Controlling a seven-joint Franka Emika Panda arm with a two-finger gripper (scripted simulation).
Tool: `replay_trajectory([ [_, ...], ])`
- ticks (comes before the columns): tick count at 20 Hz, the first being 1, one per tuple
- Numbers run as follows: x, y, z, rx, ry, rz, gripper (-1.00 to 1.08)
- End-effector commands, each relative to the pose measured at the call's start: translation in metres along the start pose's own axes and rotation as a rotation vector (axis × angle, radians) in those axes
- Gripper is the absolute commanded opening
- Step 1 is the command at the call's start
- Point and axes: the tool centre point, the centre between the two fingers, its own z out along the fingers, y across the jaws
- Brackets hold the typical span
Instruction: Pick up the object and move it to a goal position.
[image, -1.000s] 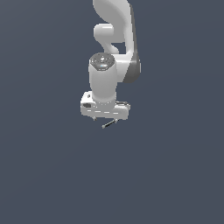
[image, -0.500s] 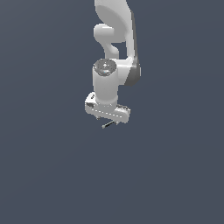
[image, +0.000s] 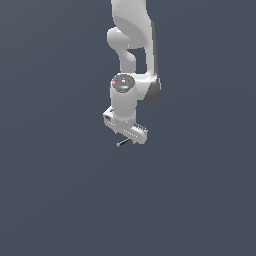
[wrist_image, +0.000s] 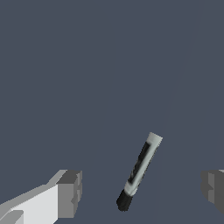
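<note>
The step in hand looks like the approach before the grasp. In the wrist view the pincer stands wide: one grey finger pad shows on one side, the other pad sits well apart on the far side, and neither touches anything. The object, a thin rod with a black tip, a dark middle and a paler grey end, lies between the two pads, nearer the middle of the gap than either one. Along its own length the pale end points toward about one o'clock and the black tip toward about seven, so it runs roughly crosswise to the line joining the pads, slightly tilted.

In the exterior view the white arm reaches down with the pincer just above the object, which peeks out below the hand at about six o'clock from it. Whether the fingertips are already down at the rod's level cannot be told from these renders.

As a judgement, the next move calls for a little more descent if any is left, then closing squarely on the rod's middle. It is thin and could roll or pivot if one pad arrives first. Lift and carry follow.

No goal marker shows in either view. There are no containers in sight, only plain dark ground.
</note>
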Motion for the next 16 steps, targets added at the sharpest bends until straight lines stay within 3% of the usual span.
replay_trajectory([
  [1, -0.007, 0.002, 0.008, 0.001, -0.001, 0.073, 1.0],
  [16, -0.037, 0.016, 0.042, -0.001, 0.002, 0.404, 1.0],
])
